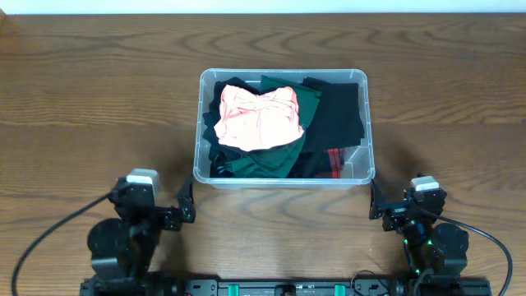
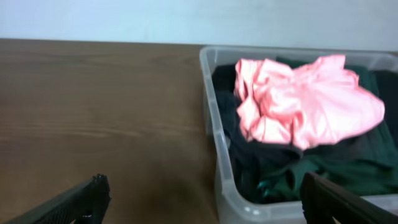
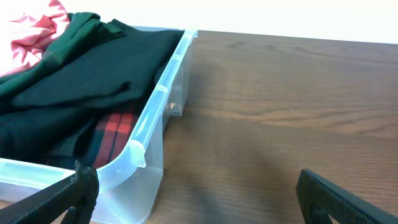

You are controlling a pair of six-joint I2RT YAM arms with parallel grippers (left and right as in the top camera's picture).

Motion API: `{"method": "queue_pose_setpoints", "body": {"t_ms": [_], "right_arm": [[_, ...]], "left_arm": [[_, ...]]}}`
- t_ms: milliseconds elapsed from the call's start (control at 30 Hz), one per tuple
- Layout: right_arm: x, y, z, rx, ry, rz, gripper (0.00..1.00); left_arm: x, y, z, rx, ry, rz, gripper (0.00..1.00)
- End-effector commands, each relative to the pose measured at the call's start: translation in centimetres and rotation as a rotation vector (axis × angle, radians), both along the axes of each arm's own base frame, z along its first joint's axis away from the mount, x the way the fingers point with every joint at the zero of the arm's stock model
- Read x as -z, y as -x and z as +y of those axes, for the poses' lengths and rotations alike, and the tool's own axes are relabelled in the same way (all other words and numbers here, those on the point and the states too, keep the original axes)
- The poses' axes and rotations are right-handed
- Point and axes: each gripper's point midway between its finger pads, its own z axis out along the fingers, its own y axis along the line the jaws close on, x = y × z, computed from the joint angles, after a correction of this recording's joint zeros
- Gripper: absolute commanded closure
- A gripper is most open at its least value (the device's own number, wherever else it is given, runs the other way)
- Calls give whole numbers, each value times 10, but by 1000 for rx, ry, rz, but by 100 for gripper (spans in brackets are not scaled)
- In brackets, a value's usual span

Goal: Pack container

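Ahead, container [image 1: 279,72] between left tool [image 2: 202,193], right tool [image 3: 196,186].

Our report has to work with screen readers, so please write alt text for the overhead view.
A clear container sits on a wooden table, with a pink garment atop dark clothes inside it. The left gripper and right gripper are open and empty near its front corners.

Probably a robotics lab: wood-grain table [image 1: 82,99], plain pale wall [image 2: 124,18], black mounting rail [image 1: 279,289] at its edge.
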Motion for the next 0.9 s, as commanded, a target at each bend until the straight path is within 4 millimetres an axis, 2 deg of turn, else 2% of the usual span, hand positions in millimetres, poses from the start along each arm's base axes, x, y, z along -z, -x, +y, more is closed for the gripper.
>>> {"method": "queue_pose_setpoints", "body": {"t_ms": [0, 400, 567, 800, 867], "right_arm": [[0, 0, -1, 7, -15, 0, 1], [0, 0, -1, 7, -15, 0, 1], [0, 0, -1, 7, -15, 0, 1], [0, 0, -1, 7, -14, 0, 1], [0, 0, -1, 7, -15, 0, 1]], "left_arm": [[11, 2, -4, 21, -8, -24, 2], [41, 2, -4, 21, -10, -49, 2], [53, -2, 3, -17, -25, -35, 2], [79, -9, 7, -40, -39, -10, 2], [78, -10, 7, -41, -39, -20, 2]]}}
